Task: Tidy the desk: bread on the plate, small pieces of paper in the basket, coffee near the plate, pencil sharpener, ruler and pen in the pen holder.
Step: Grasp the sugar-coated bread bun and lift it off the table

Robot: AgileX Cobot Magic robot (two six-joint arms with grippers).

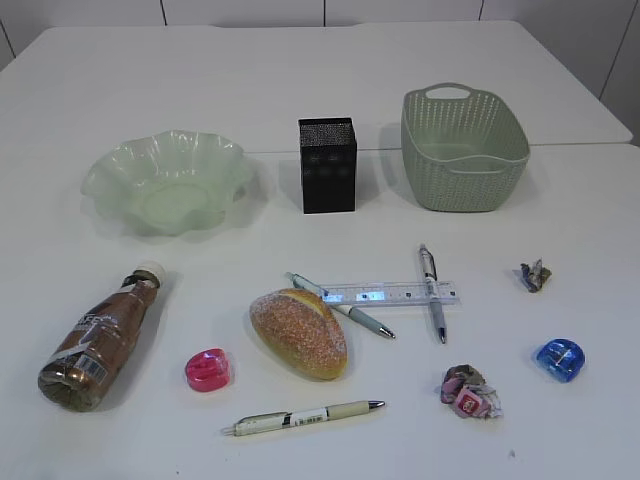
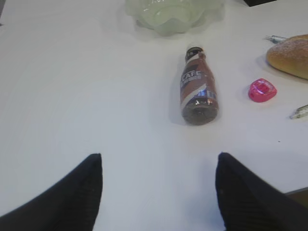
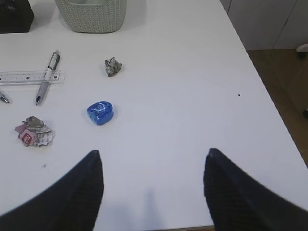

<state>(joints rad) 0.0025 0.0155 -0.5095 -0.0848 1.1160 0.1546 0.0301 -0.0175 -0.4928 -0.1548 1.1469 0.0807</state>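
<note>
Exterior view shows the white tabletop (image 1: 300, 80) with the plate (image 1: 168, 181), black pen holder (image 1: 327, 165) and basket (image 1: 464, 150) in a row at the back. Nearer, the coffee (image 1: 100, 338) lies on its side, the bread (image 1: 299, 333) beside a pink sharpener (image 1: 207, 369). The ruler (image 1: 390, 295) lies with two pens across it. Two paper wads (image 1: 471, 391) and a blue sharpener (image 1: 559, 360) sit right. The left gripper (image 2: 159, 192) and right gripper (image 3: 151, 190) are both wide apart, holding nothing.
</note>
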